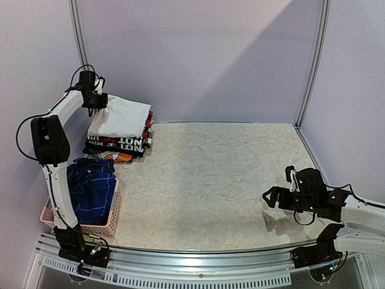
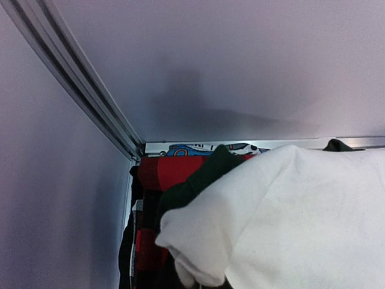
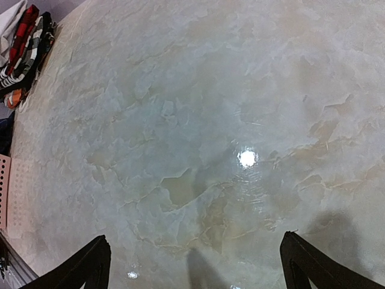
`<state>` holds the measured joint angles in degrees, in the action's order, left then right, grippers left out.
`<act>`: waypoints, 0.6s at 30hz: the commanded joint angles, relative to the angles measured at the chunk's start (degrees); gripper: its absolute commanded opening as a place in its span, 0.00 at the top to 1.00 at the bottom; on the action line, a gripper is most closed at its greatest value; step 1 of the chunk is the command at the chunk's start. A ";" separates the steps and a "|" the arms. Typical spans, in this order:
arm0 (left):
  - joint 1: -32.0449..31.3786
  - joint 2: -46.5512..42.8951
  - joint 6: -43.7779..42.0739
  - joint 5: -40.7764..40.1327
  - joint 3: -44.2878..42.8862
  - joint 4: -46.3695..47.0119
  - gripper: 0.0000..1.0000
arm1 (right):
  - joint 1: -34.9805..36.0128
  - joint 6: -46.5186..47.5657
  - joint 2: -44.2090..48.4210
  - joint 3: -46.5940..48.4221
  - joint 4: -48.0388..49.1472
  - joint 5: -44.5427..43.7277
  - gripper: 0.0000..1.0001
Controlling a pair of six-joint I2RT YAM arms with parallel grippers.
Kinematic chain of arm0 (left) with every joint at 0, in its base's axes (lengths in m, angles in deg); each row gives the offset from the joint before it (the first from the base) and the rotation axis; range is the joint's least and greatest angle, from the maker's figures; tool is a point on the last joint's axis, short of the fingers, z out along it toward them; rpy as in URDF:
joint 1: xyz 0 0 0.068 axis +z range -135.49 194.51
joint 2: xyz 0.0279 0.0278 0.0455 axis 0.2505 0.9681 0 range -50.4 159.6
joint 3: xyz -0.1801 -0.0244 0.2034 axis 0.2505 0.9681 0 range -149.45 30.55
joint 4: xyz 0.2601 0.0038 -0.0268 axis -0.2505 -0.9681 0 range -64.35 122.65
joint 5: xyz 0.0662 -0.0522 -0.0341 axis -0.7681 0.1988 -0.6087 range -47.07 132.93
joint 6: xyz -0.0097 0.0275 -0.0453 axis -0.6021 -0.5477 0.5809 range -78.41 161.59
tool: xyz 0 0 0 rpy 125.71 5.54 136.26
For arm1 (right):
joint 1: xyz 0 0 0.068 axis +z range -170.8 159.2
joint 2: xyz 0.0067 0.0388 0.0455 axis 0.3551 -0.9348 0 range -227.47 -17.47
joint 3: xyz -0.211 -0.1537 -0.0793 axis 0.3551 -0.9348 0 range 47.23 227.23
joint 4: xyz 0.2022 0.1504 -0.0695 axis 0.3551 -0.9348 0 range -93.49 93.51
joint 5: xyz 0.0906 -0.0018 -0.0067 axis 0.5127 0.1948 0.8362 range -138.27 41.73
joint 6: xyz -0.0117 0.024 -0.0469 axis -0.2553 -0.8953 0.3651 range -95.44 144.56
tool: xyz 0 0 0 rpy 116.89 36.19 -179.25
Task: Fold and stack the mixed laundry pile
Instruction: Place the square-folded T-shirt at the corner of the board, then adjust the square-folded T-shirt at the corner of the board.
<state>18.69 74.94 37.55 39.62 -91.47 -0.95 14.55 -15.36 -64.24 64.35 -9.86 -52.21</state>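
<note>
The laundry shows as a folded stack (image 1: pixel 120 143) at the back left, with a white T-shirt (image 1: pixel 123 117) on top. My left gripper (image 1: pixel 95 107) sits at that shirt's back-left corner. In the left wrist view the white T-shirt (image 2: pixel 301 223) bunches toward the bottom edge and hides the fingers; the jaws appear shut on it. A red-and-black plaid shirt (image 2: pixel 174 171) lies under it. A blue plaid garment (image 1: pixel 90 183) fills the basket. My right gripper (image 1: pixel 269 197) (image 3: pixel 195 238) hovers open over bare table at the near right, holding nothing.
A pink lattice basket (image 1: pixel 114 211) stands at the near left beside my left arm's base. Pale walls close the back and both sides, and the stack sits tight in the back-left corner. The marbled tabletop (image 1: pixel 216 180) spans the middle.
</note>
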 commanded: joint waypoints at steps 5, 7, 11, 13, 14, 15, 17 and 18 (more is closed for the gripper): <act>2.49 4.55 3.77 5.19 -2.90 1.42 0.98 | 0.24 -0.37 -1.00 0.19 1.60 0.42 0.01; 2.69 4.97 3.77 5.16 -2.89 1.49 0.92 | 0.25 -0.33 -1.05 0.19 1.51 0.47 0.01; 2.93 4.20 6.61 2.67 -2.75 1.05 0.63 | 0.26 -0.16 -0.81 0.30 0.96 0.52 0.01; 3.06 2.60 8.35 -0.84 -2.28 0.65 0.43 | 0.25 -0.16 -0.58 0.34 0.65 0.61 0.01; 3.10 1.49 9.16 -1.77 -1.47 0.94 0.24 | 0.26 -0.16 -0.53 0.29 0.63 0.63 0.01; 3.11 0.05 9.86 -2.74 -0.48 1.39 0.05 | 0.29 -0.16 -0.39 0.31 0.54 0.63 0.01; 3.11 -2.89 10.87 -3.46 1.94 2.51 0.01 | 0.25 -0.22 -0.26 0.32 0.73 0.76 0.01; 3.04 -4.20 11.19 -3.72 2.73 2.77 0.00 | 0.29 -0.24 -0.26 0.29 0.84 0.84 0.01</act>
<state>21.23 77.69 45.68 39.20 -91.40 -0.30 14.55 -15.45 -64.91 64.35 -8.96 -52.17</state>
